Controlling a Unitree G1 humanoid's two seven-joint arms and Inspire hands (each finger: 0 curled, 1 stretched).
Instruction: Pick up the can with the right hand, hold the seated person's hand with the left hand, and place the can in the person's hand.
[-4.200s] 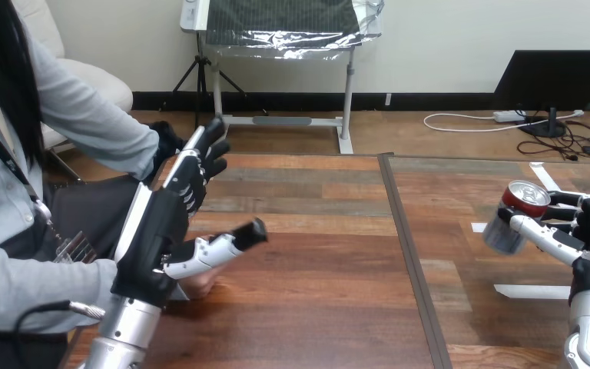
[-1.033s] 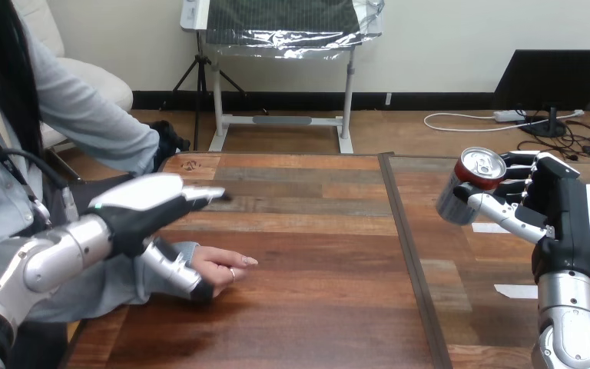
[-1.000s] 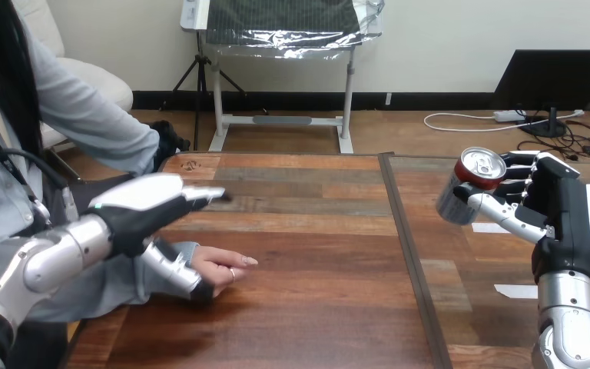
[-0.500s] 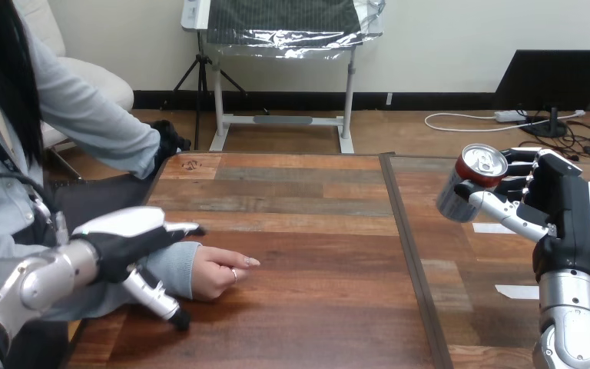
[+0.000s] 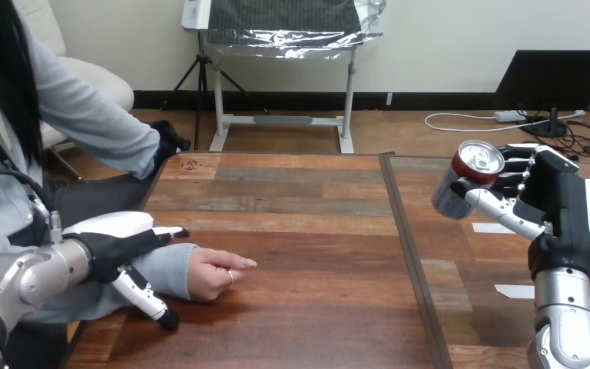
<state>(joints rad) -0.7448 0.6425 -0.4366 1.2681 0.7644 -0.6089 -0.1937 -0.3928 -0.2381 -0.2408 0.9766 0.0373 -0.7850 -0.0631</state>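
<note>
The left hand (image 5: 119, 244) has dropped over the sleeve (image 5: 167, 270) behind the person's hand (image 5: 213, 274), fingers straight, so no hold is made yet. Far right of it, the right hand (image 5: 561, 207) grips the can (image 5: 461, 184) aloft.

A plank-topped wooden table (image 5: 307, 231) in mixed brown tones, split by a dark seam (image 5: 406, 246) running from its far edge to its near edge, carries strips of white tape (image 5: 524, 291) at its right end. Beyond it, a wooden floor (image 5: 430, 138) meets a white wall (image 5: 438, 46) with a black baseboard (image 5: 430, 101). A white metal stand (image 5: 283, 119) holds a foil-wrapped panel (image 5: 288, 23); a pale armchair (image 5: 92, 81) stands at left, and a dark monitor (image 5: 559, 81) and a tangle of cables (image 5: 576, 138) at right.
</note>
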